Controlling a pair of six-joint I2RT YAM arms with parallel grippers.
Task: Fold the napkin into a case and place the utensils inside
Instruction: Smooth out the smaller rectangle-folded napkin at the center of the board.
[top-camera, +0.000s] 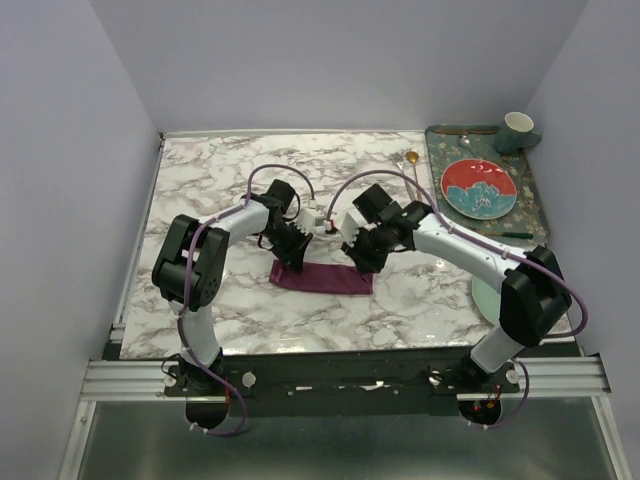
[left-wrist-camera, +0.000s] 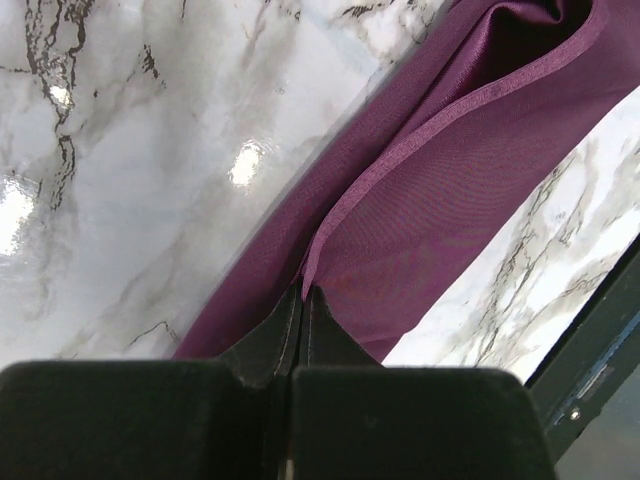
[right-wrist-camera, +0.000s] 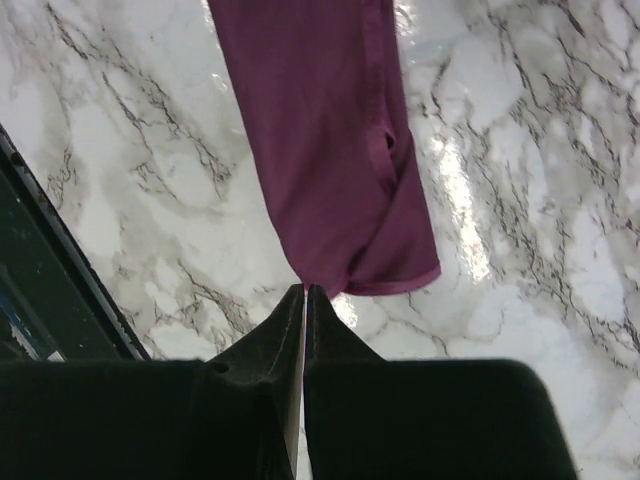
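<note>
At the left end of the strip, the left gripper has its fingers pressed together with the hem of the napkin running straight into the tips. It seems clamped on that top layer, probably to keep the fold from springing open. The plum cloth lies in the middle of the marble table, already doubled into a narrow band running left to right and close to case shape. Its layers lie loose rather than creased flat. At the right end, the right gripper has its fingers closed above the cloth, holding nothing. With only the left end held, the arms cannot pull the slippery satin taut or carry it over together. Well to the far right, the gold spoon lies just beside the tray, apart from the cloth and waiting until the pocket is ready. I cannot pick out the fork with any certainty.
</note>
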